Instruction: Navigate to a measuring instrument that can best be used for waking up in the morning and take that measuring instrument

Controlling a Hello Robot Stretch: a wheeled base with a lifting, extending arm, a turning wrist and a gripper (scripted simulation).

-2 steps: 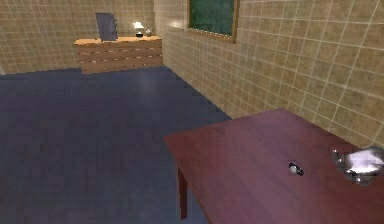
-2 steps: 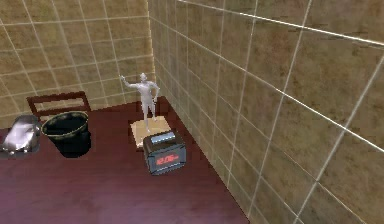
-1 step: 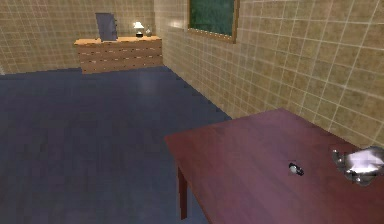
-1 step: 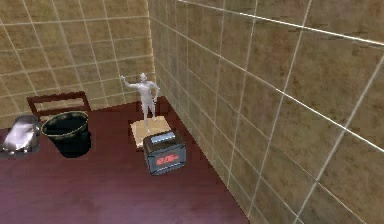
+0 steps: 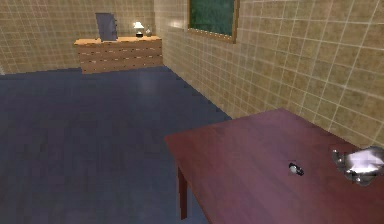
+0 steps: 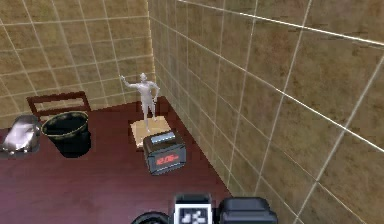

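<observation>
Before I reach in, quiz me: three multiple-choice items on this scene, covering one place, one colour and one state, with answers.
1. On the table, the alarm clock sits:
A right of the black pot, nearer the camera than the statue
B left of the pot
C behind the statue

2. The clock's digits are:
A green
B white
C red

3. The statue is:
A lying on its side
B upright on a tan box
C upside down

Answers: A, the clock sits below and right of the pot in the arm side view; C, red digits glow on a black face; B, it stands on the box.
</observation>
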